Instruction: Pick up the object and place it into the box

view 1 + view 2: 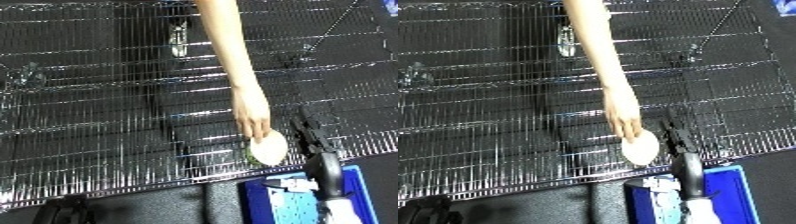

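- A person's bare arm [233, 60] reaches down from the top of my view across the wire rack [98, 130], a dark metal grid with shiny bars that fills most of what I see.
- The person's hand [252, 117] is at the end of that arm, fingers pointing down and touching the top of the object [269, 148].
- The object is a pale, whitish, rounded thing; it sits on the wire rack near the rack's lower edge, to the right of centre.
- My right robot hand [313, 135] shows as black fingers just to the right of the object, with the forearm [329, 175] running down to the lower edge of the view. The fingers look fairly straight and apart, and they hold nothing; I cannot tell whether they touch the object.
- The blue bin [728, 192] lies at the lower right, below the rack's edge and beside my right forearm, near the object but apart from it.
- My left robot hand shows partly, black, at the lower left edge of both views.
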